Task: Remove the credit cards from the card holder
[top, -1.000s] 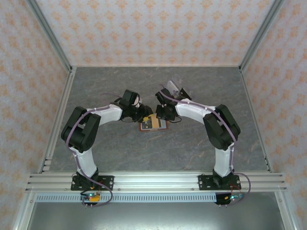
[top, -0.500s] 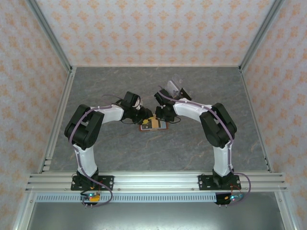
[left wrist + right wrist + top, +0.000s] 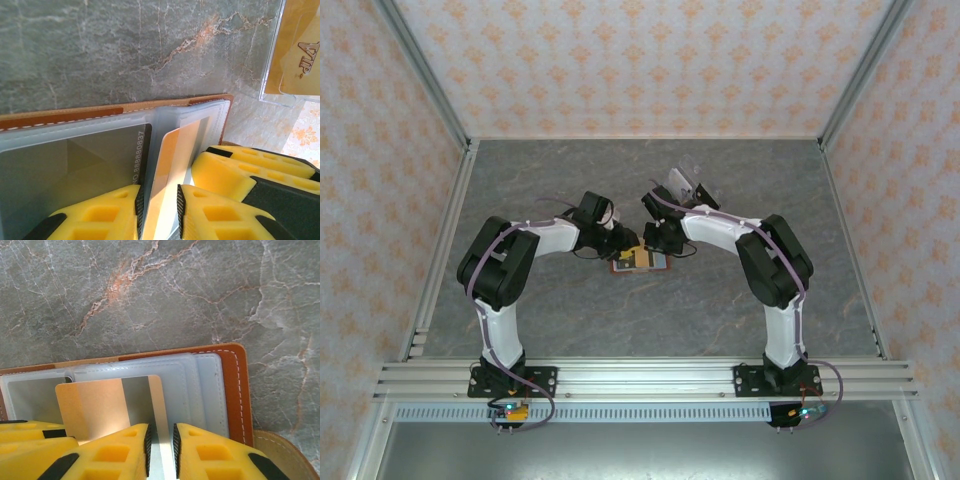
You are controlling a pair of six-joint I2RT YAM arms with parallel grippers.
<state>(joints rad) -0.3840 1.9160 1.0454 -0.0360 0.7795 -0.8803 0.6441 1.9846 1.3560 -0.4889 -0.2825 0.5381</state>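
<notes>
- Your desk (image 3: 720,300) is grey marble, and both arms meet near its middle.
- The holder (image 3: 642,261) lies open and flat there, with its brown rim and clear pockets facing up.
- A clear sleeve (image 3: 295,55) with a gold card inside lies near the holder's corner.
- Your right jaws are almost closed, around the edge of a pale orange card.
- Your left jaws are nearly closed on the same pale orange card (image 3: 172,160) that sticks partly out of a pocket.
</notes>
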